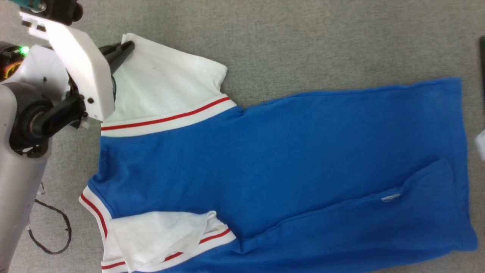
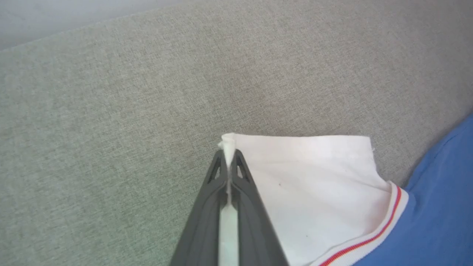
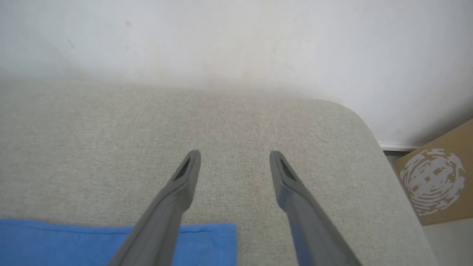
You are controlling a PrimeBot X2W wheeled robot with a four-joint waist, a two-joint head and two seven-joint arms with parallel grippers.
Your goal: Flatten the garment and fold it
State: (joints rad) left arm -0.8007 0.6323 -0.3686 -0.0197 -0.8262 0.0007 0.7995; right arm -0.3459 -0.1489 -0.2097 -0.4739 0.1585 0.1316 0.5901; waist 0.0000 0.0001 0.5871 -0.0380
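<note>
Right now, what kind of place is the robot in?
Probably an indoor room: a grey fabric-covered surface holds the garment, with a plain white wall behind and a cardboard box beside it.

A broad, flat surface covered in grey-beige woven fabric (image 1: 303, 45) spreads across the scene under even, soft light. A thin black cord (image 1: 57, 227) lies on it in a loose loop at the lower left of the head view. In the right wrist view the surface ends in a rounded corner before a plain white, faintly marked wall (image 3: 236, 37), and beyond that corner a brown cardboard box printed with a round white pattern (image 3: 436, 181) stands by a pale strip of floor (image 3: 447, 244).
</note>
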